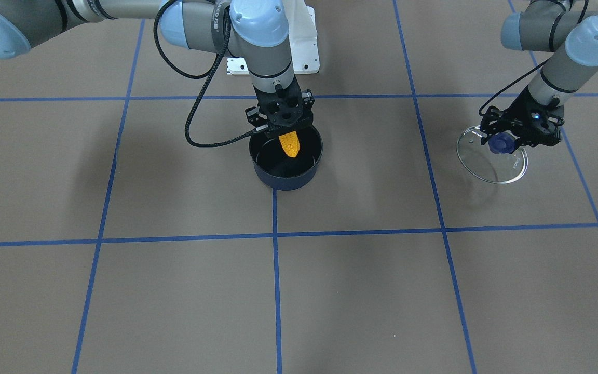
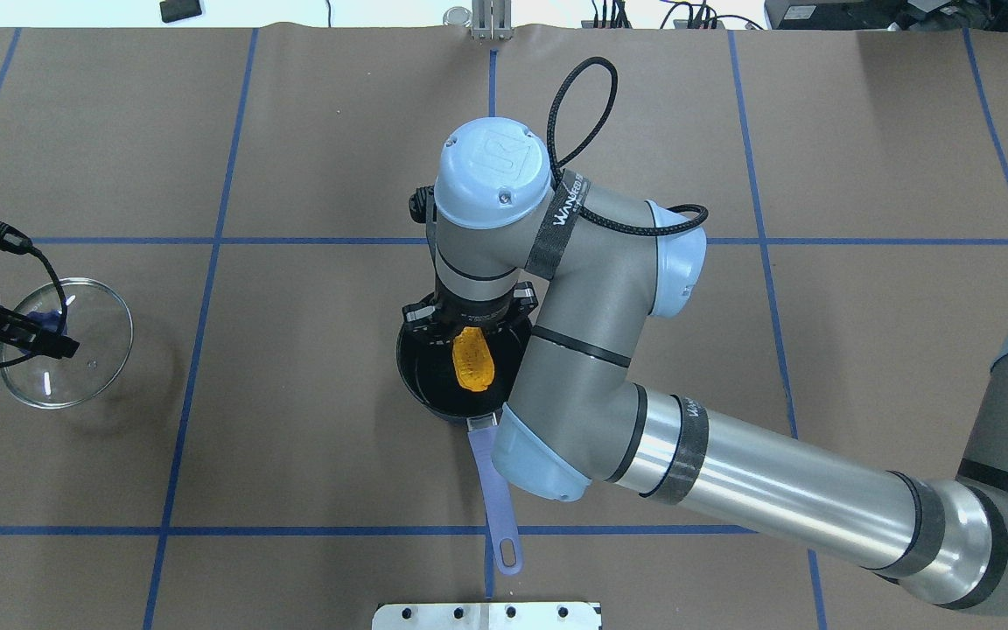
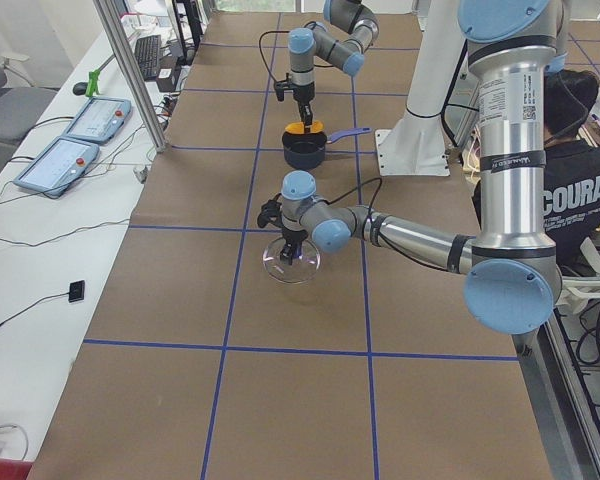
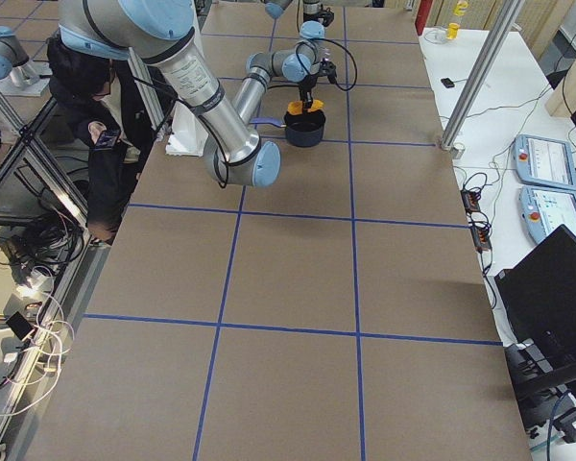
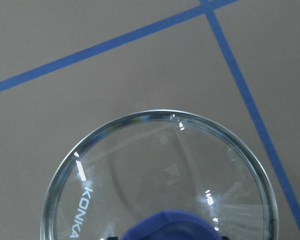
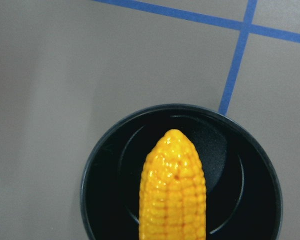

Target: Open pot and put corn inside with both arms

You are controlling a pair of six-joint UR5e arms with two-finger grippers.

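Note:
The dark blue pot [image 1: 286,177] stands open at the table's middle, its periwinkle handle [image 2: 493,490] pointing toward the robot's base. My right gripper [image 1: 282,130] is shut on the corn's thick end and holds the orange-yellow corn [image 1: 289,144] tip-down over the pot's mouth. In the right wrist view the corn [image 6: 172,192] hangs above the pot's black inside [image 6: 230,165]. My left gripper [image 1: 502,141] is shut on the blue knob [image 5: 172,227] of the clear glass lid [image 1: 492,167]. It holds the lid tilted, low over the table, far to the pot's left.
The white pedestal base [image 1: 301,49] stands just behind the pot. A black cable [image 1: 191,119] loops from the right wrist down beside the pot. The right arm's forearm [image 2: 731,472] spans the table's right half. An operator [image 3: 580,180] sits beside the base.

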